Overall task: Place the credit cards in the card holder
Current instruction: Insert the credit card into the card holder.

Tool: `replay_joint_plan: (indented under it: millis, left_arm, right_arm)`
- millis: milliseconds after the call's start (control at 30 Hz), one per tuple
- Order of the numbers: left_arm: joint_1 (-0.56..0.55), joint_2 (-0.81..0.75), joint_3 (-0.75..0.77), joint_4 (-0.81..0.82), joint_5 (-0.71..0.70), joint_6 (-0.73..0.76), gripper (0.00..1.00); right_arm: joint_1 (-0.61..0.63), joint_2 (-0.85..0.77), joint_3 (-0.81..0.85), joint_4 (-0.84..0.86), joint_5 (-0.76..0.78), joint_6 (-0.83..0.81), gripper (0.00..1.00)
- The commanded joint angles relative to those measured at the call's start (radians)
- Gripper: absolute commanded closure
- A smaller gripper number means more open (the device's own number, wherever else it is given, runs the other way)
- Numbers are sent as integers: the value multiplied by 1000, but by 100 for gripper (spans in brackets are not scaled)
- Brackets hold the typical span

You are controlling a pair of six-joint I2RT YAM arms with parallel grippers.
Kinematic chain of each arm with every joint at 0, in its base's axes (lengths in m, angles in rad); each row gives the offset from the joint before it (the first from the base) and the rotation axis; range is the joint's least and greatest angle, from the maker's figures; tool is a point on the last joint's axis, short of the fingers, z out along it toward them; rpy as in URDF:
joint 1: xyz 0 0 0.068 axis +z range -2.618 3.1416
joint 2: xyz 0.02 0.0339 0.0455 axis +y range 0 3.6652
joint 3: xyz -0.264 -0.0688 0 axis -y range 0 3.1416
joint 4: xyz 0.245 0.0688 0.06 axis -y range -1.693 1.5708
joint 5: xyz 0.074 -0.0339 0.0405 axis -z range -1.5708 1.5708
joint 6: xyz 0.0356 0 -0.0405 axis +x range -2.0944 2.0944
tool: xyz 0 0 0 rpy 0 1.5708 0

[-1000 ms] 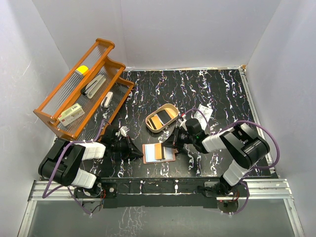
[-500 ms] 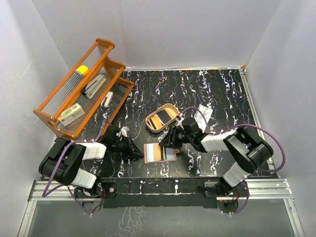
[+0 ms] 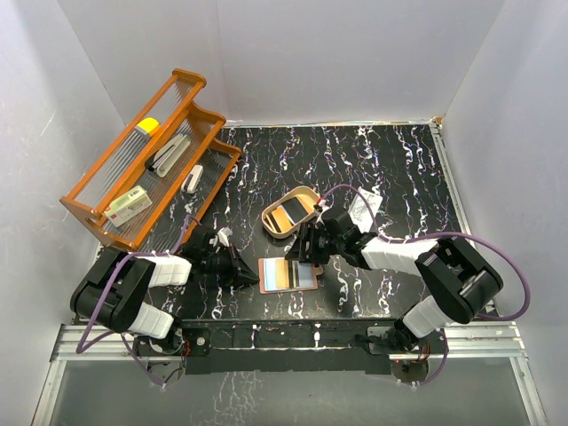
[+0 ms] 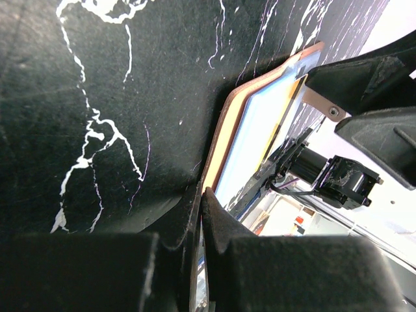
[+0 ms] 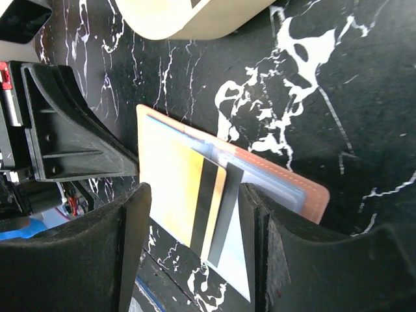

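Top external: black marble counter (image 3: 390, 169), orange wire rack (image 3: 151, 160) at far left, tan oval tray (image 3: 269, 222) mid. Just below tray, near front edge: card holder (image 3: 288, 274), lying open and flat. At its left edge, left pincer (image 3: 253, 280), clenched on the leather rim. Right wrist: right pincer (image 5: 195, 188) released, fingers apart, straddling the card holder from above. On its inner face, credit cards (image 5: 175, 188): orange w/ dark stripe on top, pale blue beneath. Depth in pockets: can't tell.
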Motion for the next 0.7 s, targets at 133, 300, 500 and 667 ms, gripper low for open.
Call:
replay_joint_plan:
  millis: [133, 300, 500, 667]
  left_arm:
    - [-18, 7, -5, -100, -66, 22, 97]
    - [-20, 4, -5, -94, -69, 17, 97]
    - [-20, 17, 27, -116, -59, 29, 97]
    - [-21, -7, 27, -104, -63, 8, 97]
  right_arm:
    - [72, 23, 2, 62, 20, 68, 45]
    - [92, 34, -1, 144, -22, 127, 45]
    - [104, 40, 13, 170, -38, 156, 45]
    - [122, 31, 7, 203, -43, 203, 45]
